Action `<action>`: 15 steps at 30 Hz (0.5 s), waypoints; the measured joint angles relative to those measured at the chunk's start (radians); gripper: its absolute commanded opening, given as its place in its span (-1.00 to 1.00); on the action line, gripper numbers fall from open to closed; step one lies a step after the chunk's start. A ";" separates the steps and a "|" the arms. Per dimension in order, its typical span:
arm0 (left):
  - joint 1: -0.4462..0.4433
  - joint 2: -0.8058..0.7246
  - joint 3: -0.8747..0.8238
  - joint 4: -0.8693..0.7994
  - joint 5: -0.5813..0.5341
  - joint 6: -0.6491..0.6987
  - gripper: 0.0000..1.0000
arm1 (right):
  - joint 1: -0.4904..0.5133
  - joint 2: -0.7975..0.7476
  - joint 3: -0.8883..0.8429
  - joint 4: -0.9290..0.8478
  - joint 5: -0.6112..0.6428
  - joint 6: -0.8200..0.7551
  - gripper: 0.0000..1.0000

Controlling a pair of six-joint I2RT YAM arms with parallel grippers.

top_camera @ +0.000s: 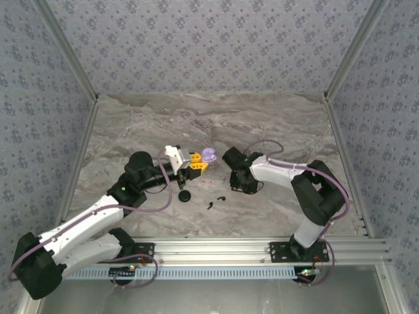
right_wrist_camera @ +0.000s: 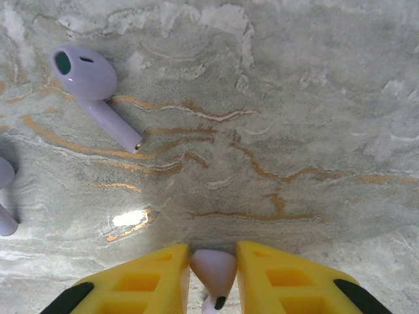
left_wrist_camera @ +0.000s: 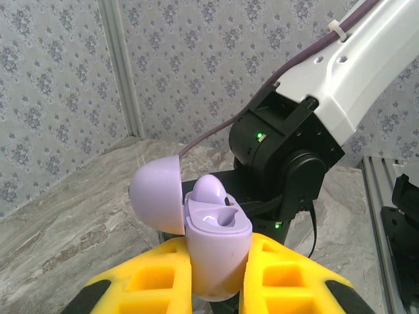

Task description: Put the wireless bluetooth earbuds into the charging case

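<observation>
My left gripper (left_wrist_camera: 219,278) is shut on the body of a lilac charging case (left_wrist_camera: 219,252), which it holds upright above the table with the lid (left_wrist_camera: 157,195) swung open to the left. One lilac earbud (left_wrist_camera: 211,188) sits in the far slot, and the near slot is hollow. From above, the case (top_camera: 208,156) hangs just left of the right gripper (top_camera: 236,178). The right gripper (right_wrist_camera: 213,260) points down at the table, closing on a pale lilac-pink earbud (right_wrist_camera: 215,269). Another lilac earbud (right_wrist_camera: 98,91) lies on the marble ahead to its left.
Part of another pale bud (right_wrist_camera: 4,196) shows at the left edge of the right wrist view. A black round disc (top_camera: 185,195) and two black earbuds (top_camera: 221,197) (top_camera: 210,205) lie on the marble table (top_camera: 196,118) in front of the grippers. Patterned walls enclose the table.
</observation>
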 measured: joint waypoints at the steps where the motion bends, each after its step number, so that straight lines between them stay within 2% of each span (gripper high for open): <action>1: 0.000 0.000 0.000 0.000 0.000 0.000 -1.00 | 0.000 0.000 0.000 -0.001 0.000 0.000 -0.47; 7: 0.000 0.000 0.000 0.000 0.000 0.000 -1.00 | 0.002 0.001 0.001 -0.002 0.008 -0.009 -0.56; 15: 0.000 0.004 0.000 0.002 0.000 -0.005 -1.00 | 0.029 -0.041 0.006 -0.004 0.074 -0.063 -0.57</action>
